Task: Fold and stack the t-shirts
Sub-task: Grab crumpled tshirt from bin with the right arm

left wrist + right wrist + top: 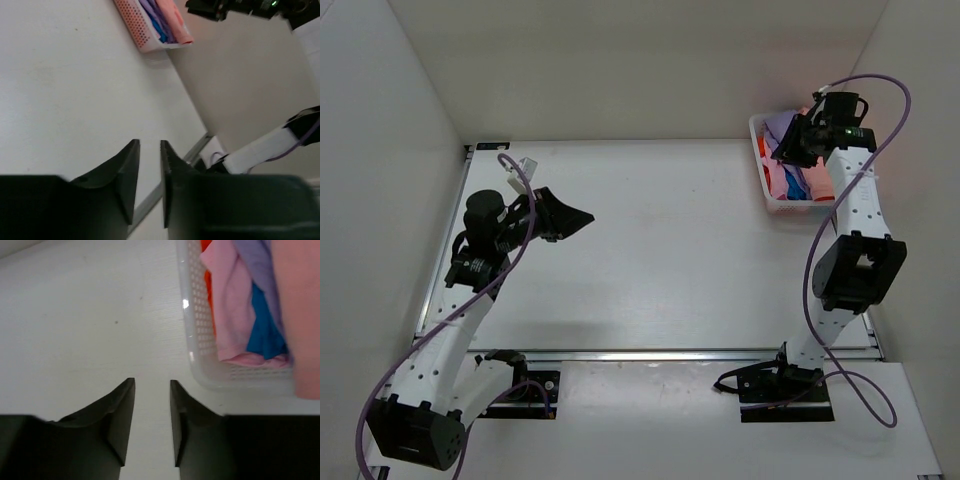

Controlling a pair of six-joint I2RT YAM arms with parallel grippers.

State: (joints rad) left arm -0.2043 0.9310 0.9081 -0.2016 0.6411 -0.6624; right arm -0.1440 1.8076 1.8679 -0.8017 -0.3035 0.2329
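Filling one basket (196,340) — t-shirts (231,315), five colours, left claw (149,145), right claw (152,382), both parted

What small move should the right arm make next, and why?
Probably shift the right arm sideways over the white basket and lower it onto the pink t-shirt. In the wrist view its jaws stand apart and empty, pointing at bare table beside the basket. The shirts lie bunched inside, and none is spread out for folding.
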